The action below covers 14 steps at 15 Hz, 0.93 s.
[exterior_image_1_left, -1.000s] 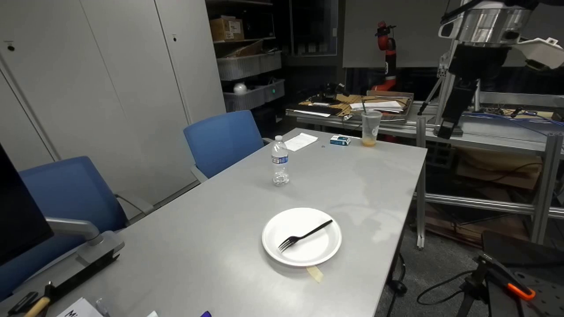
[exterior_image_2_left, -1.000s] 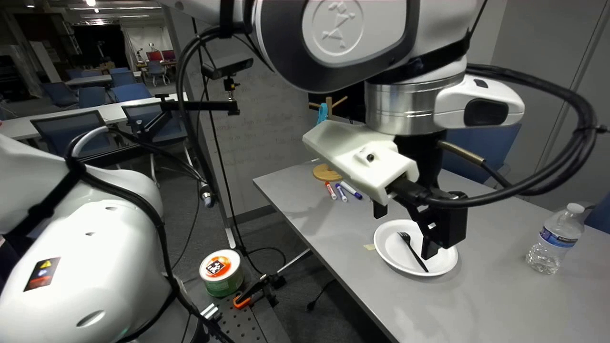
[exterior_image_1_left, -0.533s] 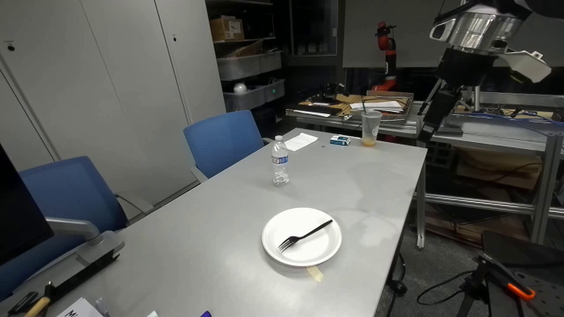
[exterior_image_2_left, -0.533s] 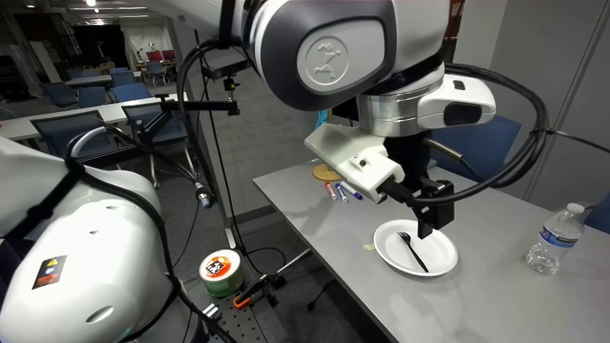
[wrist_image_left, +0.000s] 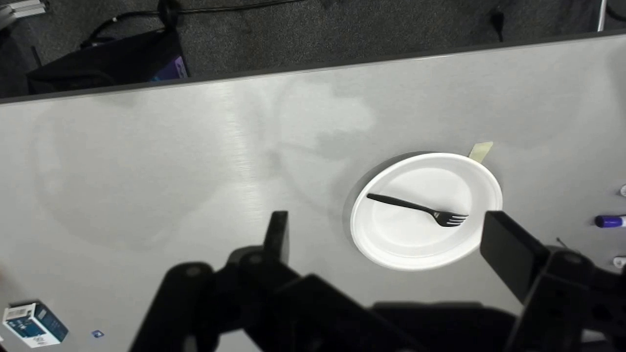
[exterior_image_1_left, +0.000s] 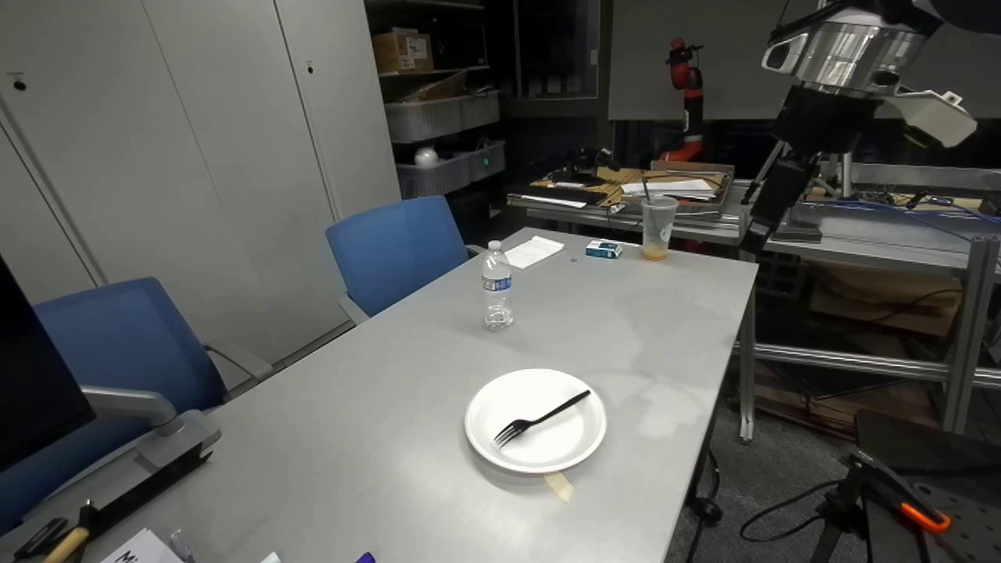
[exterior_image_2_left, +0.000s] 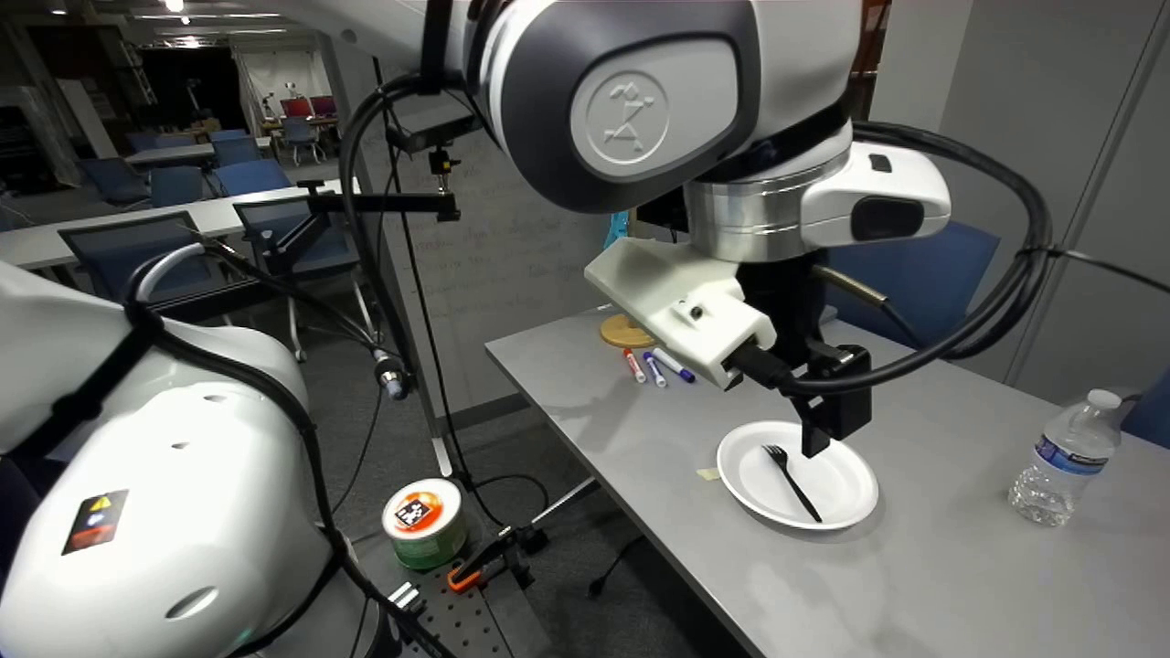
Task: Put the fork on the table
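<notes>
The fork (wrist_image_left: pixel 417 208) is borne by the plate (wrist_image_left: pixel 435 182); pickup and placement on the worktop (wrist_image_left: pixel 195 186) remain undone. The hand (wrist_image_left: pixel 385 233) is spread, empty.

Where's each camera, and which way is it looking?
Wrist view: by the open claw, looking down at the black fork on the white plate; only the claw shows.
An exterior view: beside the white robot arm, looking over the table toward three markers; arm and claw show.
An exterior view: above one table end, facing the plastic cup; only the arm's claw end shows.
Both exterior views share the water bottle.
</notes>
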Available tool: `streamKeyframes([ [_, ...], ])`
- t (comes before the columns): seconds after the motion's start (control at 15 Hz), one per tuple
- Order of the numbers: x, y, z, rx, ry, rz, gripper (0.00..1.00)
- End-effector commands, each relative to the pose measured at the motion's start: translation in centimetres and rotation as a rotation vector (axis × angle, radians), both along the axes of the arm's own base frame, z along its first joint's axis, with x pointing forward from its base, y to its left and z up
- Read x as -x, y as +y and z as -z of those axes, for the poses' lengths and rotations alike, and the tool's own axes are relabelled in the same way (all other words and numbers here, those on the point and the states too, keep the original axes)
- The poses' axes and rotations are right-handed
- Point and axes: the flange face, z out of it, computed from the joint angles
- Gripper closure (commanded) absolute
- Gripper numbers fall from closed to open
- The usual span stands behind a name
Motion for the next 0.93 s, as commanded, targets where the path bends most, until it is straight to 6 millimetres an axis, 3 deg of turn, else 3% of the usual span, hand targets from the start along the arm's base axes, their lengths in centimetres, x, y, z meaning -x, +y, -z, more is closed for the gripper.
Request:
streamKeyframes([
  [0.0,0.0,0.0,-0.1,0.000,0.001,0.000,0.00],
  [0.4,-0.4,0.5,-0.2,-0.013,-0.008,-0.017,0.00],
  [0.87,-2.1,4.0,0.3,-0.063,-0.001,-0.067,0.00],
])
